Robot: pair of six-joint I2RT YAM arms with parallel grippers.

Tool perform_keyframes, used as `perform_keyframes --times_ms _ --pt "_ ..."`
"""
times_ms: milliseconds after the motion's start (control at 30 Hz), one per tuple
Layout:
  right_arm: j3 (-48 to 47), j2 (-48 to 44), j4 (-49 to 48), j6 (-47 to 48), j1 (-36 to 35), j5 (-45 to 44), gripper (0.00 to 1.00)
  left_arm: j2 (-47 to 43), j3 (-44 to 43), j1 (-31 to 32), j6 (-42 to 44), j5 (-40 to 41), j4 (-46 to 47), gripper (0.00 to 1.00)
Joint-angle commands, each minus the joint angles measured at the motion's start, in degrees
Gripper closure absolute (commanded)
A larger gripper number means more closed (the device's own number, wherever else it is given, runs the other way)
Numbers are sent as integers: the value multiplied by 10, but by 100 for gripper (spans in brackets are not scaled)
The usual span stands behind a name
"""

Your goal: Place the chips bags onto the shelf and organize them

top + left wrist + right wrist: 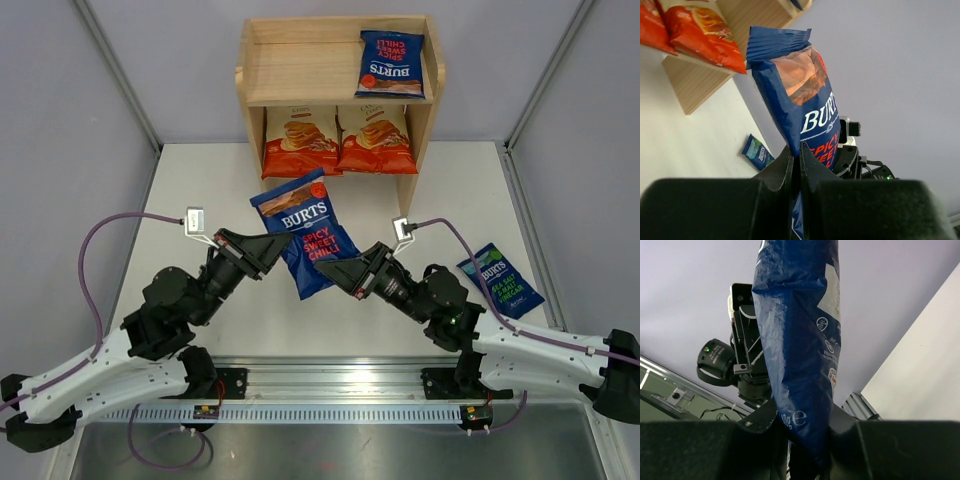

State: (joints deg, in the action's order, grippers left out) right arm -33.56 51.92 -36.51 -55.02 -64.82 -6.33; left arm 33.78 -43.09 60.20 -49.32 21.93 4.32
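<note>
Top external: shelf [300,70] with three bags [390,62]

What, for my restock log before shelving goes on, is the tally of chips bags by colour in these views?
Orange-red bags: 2
Dark blue BURTS bags: 3
Total: 5
</note>
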Motion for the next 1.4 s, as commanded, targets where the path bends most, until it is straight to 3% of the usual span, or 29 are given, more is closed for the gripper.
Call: perform_keyframes --times_ms 0,133,200,300,333,533,667,900,1100,1200,1367 --pt "-24 -4 21 31 -2 26 85 -20 -37 -11 -36 82 -39 91" --pt "-42 -22 86 -2 -2 -21 87 -52 -33 -12 -37 130 -89 62" --pt "-87 -25 165 -9 -2 -64 88 -70 -35 -12 -25 145 -112 37" --pt "-151 -17 230 -2 -1 -118 91 -79 -43 -12 -11 166 -155 22" --pt "-181 -14 240 -2 0 -131 92 -81 -47 -12 -6 170 -167 1" --pt "-327 57 325 -26 42 -170 91 -76 -78 -12 11 200 -285 1" --pt "-432 135 362 -63 114 -161 91 -59 -112 -12 37 195 -367 1" --pt "-677 316 482 -100 199 -123 90 -46 -179 -12 118 132 -500 1" --pt "-852 465 543 -157 250 -87 91 -93 -183 -12 157 121 -544 1" --pt "-984 544 586 -164 274 -55 91 -109 -170 -12 171 119 -548 1" --pt "-1053 627 589 -196 309 -19 89 -128 -161 -12 178 128 -573 1"
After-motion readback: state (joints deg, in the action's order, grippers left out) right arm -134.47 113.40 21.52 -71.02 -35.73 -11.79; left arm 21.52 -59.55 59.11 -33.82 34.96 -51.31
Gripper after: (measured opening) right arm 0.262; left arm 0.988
